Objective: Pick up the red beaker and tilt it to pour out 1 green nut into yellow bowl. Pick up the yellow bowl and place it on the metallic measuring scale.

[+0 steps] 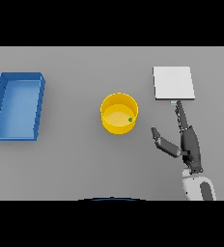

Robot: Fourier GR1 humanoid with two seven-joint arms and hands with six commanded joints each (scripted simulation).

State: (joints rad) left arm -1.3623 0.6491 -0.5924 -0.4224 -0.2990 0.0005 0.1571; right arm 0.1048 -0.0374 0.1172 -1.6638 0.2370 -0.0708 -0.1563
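The yellow bowl [119, 114] stood mid-table with the green nut [130, 119] already inside, so pouring seemed done. The right hand [184, 142], fingers straight and spread, holding nothing, waited right of the bowl, in front of the measuring scale [174, 83], probably to grasp the bowl.

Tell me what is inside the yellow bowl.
One small green nut lies inside the yellow bowl, near its right wall. The rest of the floor looks bare; the near wall hides a thin strip of it. The right hand is beside the bowl, apart.
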